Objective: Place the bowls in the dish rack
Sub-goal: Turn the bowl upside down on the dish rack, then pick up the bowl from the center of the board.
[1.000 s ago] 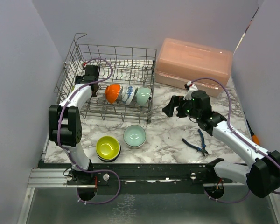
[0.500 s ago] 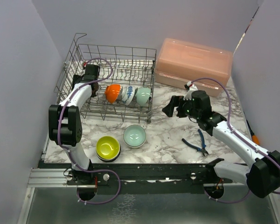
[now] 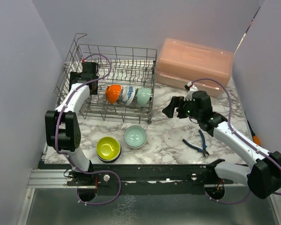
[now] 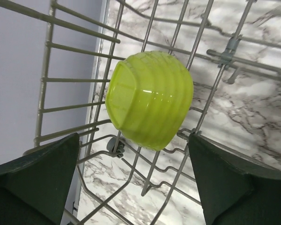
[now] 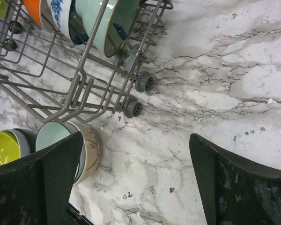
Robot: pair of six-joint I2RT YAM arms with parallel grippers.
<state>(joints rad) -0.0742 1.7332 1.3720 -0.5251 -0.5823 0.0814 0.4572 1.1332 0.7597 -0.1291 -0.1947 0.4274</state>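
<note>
L gripper [image 4: 133,154] spread wide above lime bowl [image 4: 150,98] tipped in dish rack [image 4: 47,61]; R gripper [image 5: 136,154] spread over marble top [image 5: 215,84].

The dish rack [image 5: 132,108] is seen at 11 o'clock, with an orange bowl [image 5: 37,9], a blue-patterned bowl [image 5: 60,16] and a pale teal bowl [image 5: 100,23] stood on edge in it. At 8 o'clock, a beige bowl [image 5: 91,150] is set on the marble table [image 5: 201,70], with a lime-yellow bowl [image 5: 2,147] just beside it. The right gripper [image 5: 136,138] is spread wide.

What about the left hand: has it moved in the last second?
Yes. The left hand has drawn toward the far rim of the rack, away from the orange bowl.
</note>
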